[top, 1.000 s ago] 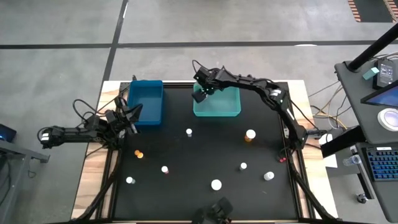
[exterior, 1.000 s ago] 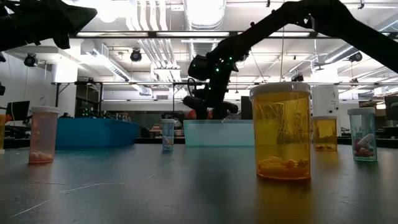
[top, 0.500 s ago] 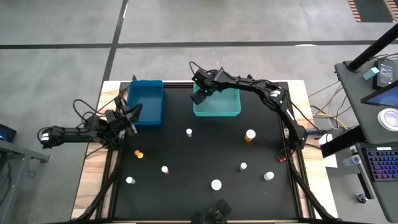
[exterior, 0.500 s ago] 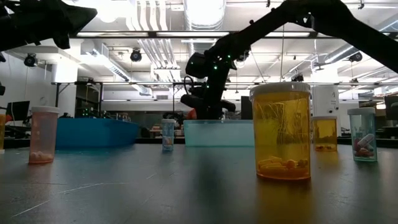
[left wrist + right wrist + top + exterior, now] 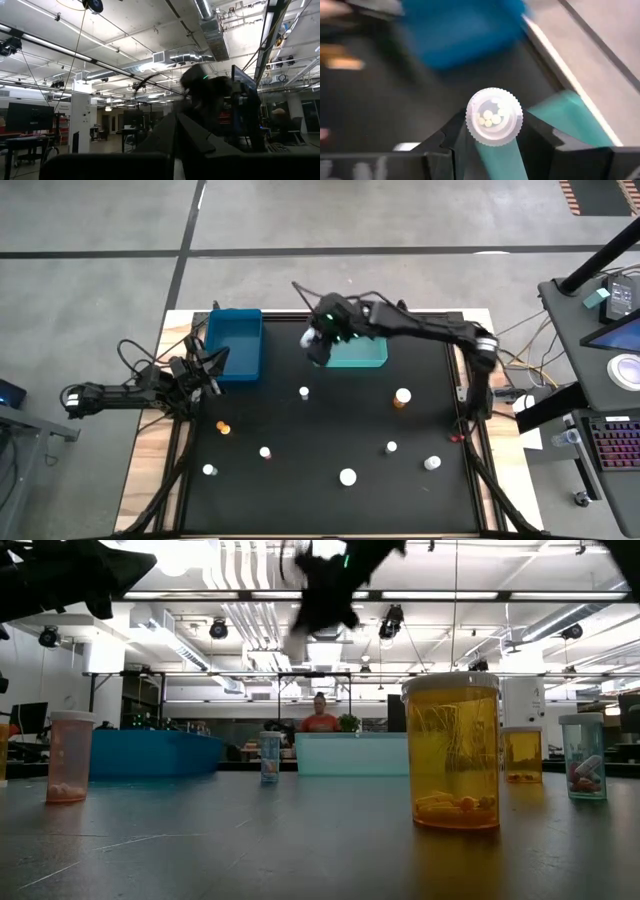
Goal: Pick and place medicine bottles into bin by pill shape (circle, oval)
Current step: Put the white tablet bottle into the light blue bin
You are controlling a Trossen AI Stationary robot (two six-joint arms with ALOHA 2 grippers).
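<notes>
My right gripper (image 5: 318, 345) hangs above the table just left of the teal bin (image 5: 358, 352) and is shut on a small medicine bottle (image 5: 494, 116). The bottle's round, ribbed end faces the wrist camera, and small round white pills show through it. In the low view the right gripper (image 5: 320, 585) is a high, blurred shape. My left gripper (image 5: 207, 368) waits at the left, beside the blue bin (image 5: 236, 343). Several white-capped bottles stand on the black mat, among them one in the middle (image 5: 304, 392) and an amber one (image 5: 402, 396). My right gripper pinches the bottle's body just behind its ribbed end (image 5: 470, 131) between its two fingers, one finger (image 5: 451, 137) on each side. The bottle lies along the view of the wrist camera, lifted clear of the table and the bins.
More bottles stand near the front (image 5: 347, 476), (image 5: 265, 451), (image 5: 209, 470), (image 5: 391, 447), (image 5: 432, 463), and an orange one (image 5: 222, 427) is at the left. In the low view a large amber bottle (image 5: 450, 750) stands close to the camera. A person shows far behind the table (image 5: 320, 720).
My right gripper has moved from over the teal bin's far left corner toward the table's left and near edges, past the bin's left wall, and has risen. It has kept hold of the bottle.
</notes>
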